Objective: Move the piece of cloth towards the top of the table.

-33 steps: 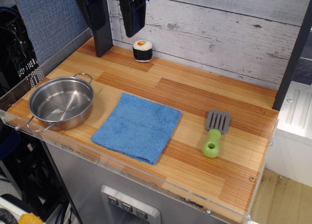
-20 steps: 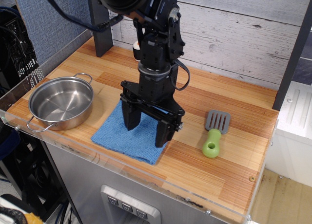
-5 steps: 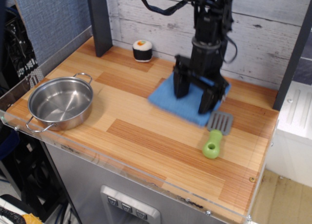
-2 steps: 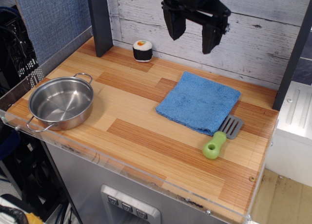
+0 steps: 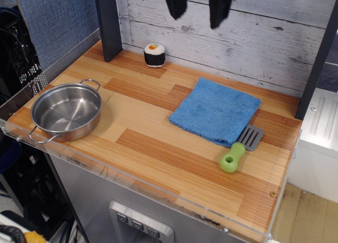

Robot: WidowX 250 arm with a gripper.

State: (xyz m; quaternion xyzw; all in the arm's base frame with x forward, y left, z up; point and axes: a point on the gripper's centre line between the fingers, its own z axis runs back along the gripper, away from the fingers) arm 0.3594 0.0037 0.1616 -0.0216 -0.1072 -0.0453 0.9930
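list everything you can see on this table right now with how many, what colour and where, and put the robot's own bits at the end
piece of cloth: 1, blue, flat at back right of the table, its near corner over the spatula's head
steel pot: 1, silver, empty, front left
spatula: 1, grey head with green handle, front right of the cloth
sushi roll toy: 1, black and white with orange top, back left by the wall
dark posts: 2, black, back left and back right corners
plank wall: 1, grey-white, behind the table
gripper: 1, black, raised above the back edge, fingers apart, holding nothing
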